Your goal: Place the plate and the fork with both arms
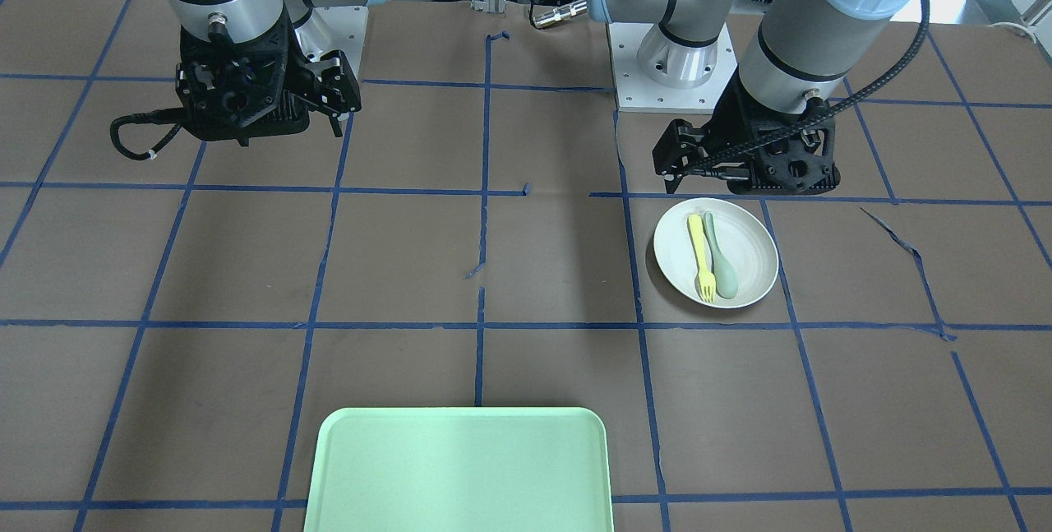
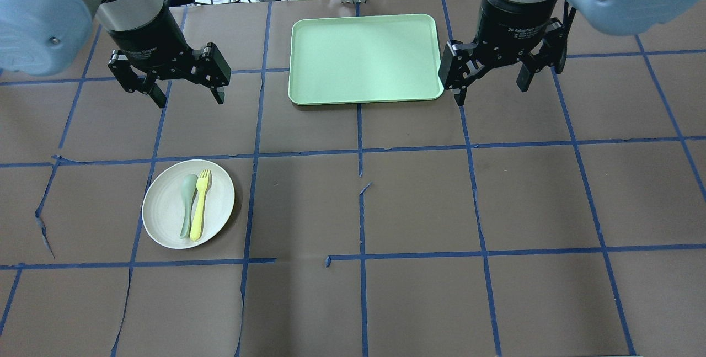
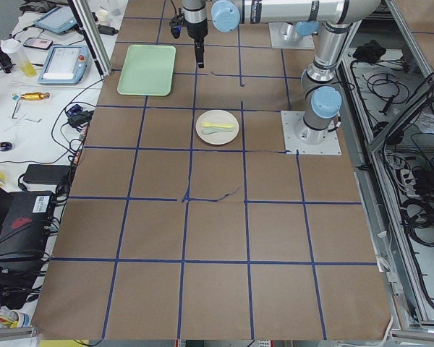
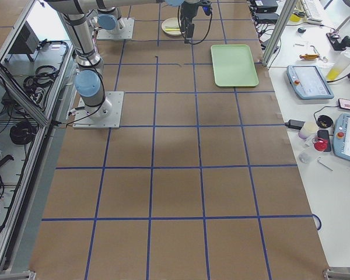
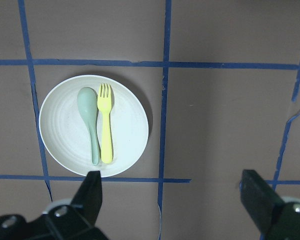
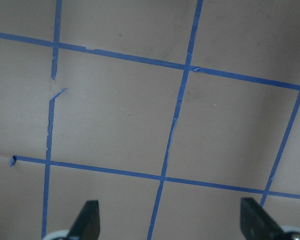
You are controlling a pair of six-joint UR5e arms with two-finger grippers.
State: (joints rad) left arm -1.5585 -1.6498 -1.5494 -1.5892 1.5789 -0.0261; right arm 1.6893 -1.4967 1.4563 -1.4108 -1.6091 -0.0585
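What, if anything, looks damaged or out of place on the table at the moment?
Only the blue tape: it is torn and lifting near the middle and again left of the plate. The fork and spoon lie neatly side by side on the plate, and the tray sits square.

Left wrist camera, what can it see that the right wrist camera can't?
Only the left wrist view shows the plate, with the fork and the spoon side by side on it. The right wrist view adds nothing of its own. Both show the table, its blue tape lines, and their own open gripper at the bottom: left gripper, right gripper.
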